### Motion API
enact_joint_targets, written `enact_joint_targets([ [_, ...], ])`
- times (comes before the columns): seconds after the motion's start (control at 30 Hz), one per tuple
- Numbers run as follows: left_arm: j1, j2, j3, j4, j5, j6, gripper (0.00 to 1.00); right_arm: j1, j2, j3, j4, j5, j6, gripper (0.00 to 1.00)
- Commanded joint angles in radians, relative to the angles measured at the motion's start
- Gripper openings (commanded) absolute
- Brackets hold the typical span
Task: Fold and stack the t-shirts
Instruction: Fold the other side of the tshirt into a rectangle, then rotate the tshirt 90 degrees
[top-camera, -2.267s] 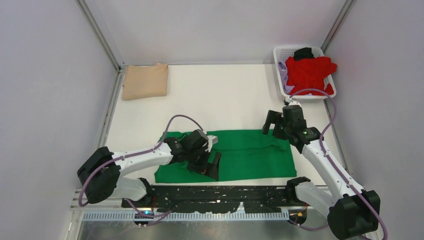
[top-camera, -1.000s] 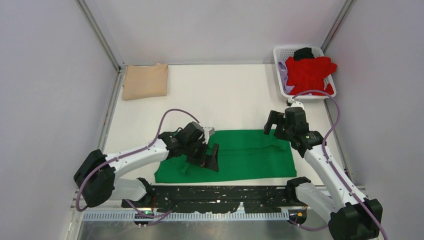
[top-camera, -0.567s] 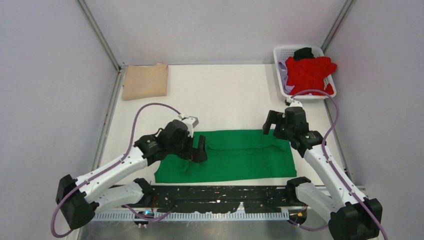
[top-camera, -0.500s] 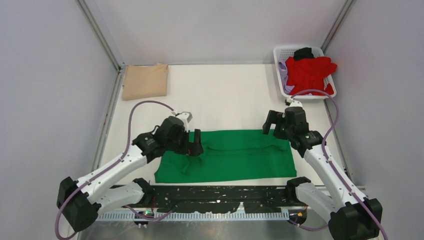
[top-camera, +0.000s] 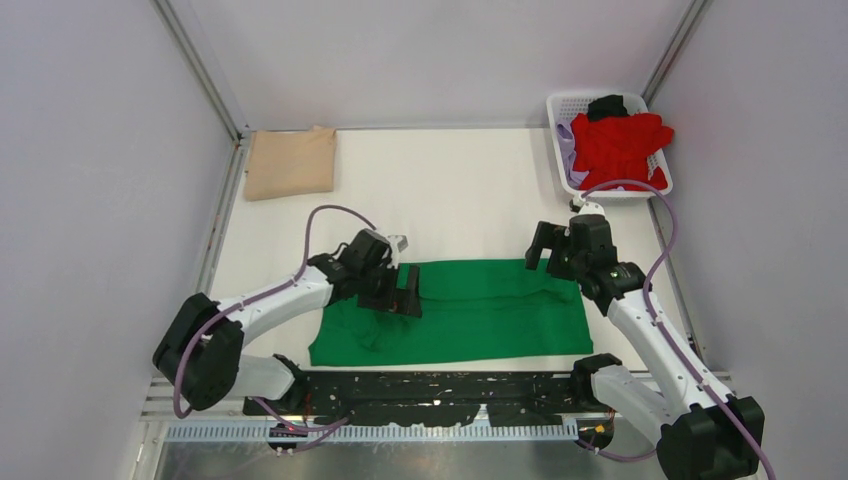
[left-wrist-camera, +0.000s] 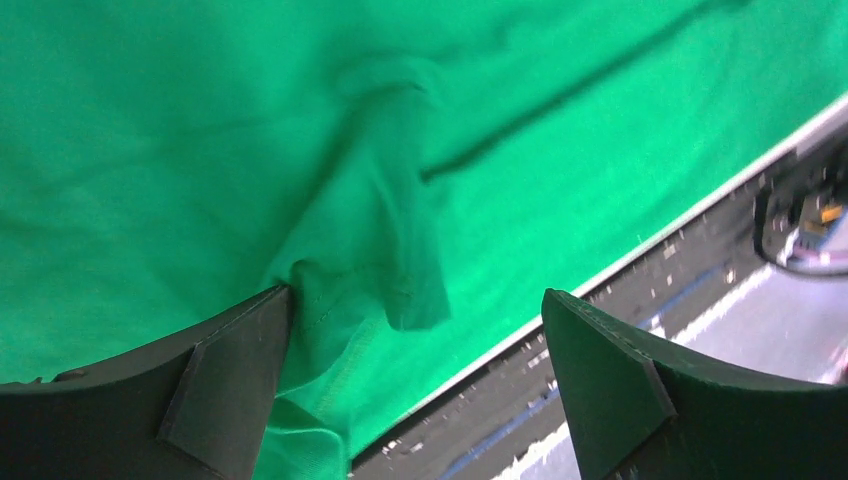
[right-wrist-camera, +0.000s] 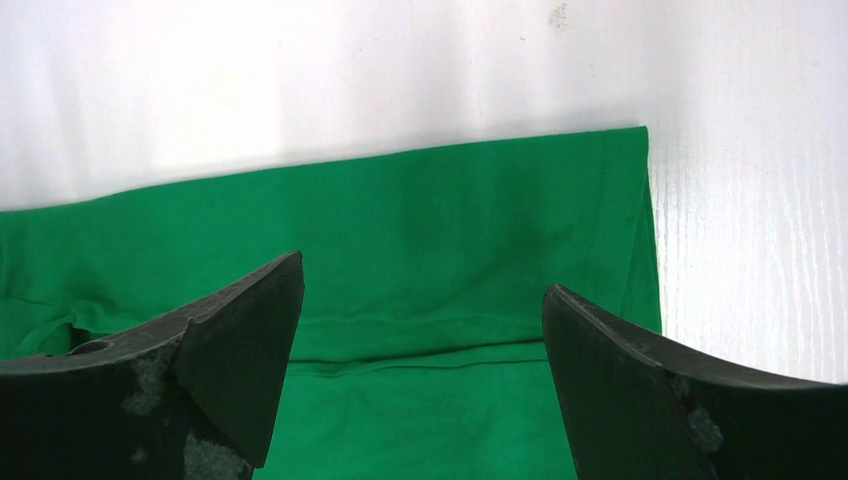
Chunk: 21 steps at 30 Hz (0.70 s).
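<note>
A bright green t-shirt (top-camera: 480, 310) lies flat as a long rectangle near the table's front edge. My left gripper (top-camera: 398, 292) hovers open over its left part, where a bunched sleeve fold (left-wrist-camera: 370, 250) shows between the fingers of the left gripper (left-wrist-camera: 416, 300). My right gripper (top-camera: 548, 250) hangs open above the shirt's far right corner; in the right wrist view the right gripper (right-wrist-camera: 423, 272) frames smooth green cloth (right-wrist-camera: 420, 230). A tan t-shirt (top-camera: 291, 162) lies folded at the far left. A red t-shirt (top-camera: 618, 145) is draped over the basket.
The white lattice basket (top-camera: 560, 105) stands at the far right corner, holding a black garment (top-camera: 607, 104) and lilac cloth (top-camera: 566, 150). A black perforated rail (top-camera: 450, 385) runs along the near edge. Grey walls close in both sides.
My left gripper swung left and away from the front edge over the shirt's left part, then came slightly back right, staying open. The right arm has not moved.
</note>
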Motion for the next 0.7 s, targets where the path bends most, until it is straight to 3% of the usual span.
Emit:
enact_joint_targets([
  [0.0, -0.116, -0.045, -0.018, -0.010, 0.075, 0.017, 0.99, -0.004, -0.024, -0.001, 0.034, 0.020, -0.014, 0.95],
  [0.2, -0.255, -0.089, -0.060, -0.013, 0.168, -0.077, 0.99, -0.002, -0.016, -0.001, 0.037, 0.015, -0.016, 0.95],
  [0.4, -0.255, -0.157, 0.000, -0.088, 0.009, -0.058, 0.99, -0.003, 0.004, -0.005, 0.052, -0.029, -0.021, 0.95],
  [0.53, -0.183, -0.225, 0.006, -0.083, -0.087, -0.086, 0.99, -0.003, 0.039, -0.006, 0.066, -0.114, -0.013, 0.95],
  [0.67, -0.023, -0.196, -0.055, 0.027, 0.001, -0.133, 0.99, 0.001, 0.118, -0.028, 0.096, -0.207, 0.016, 0.96],
])
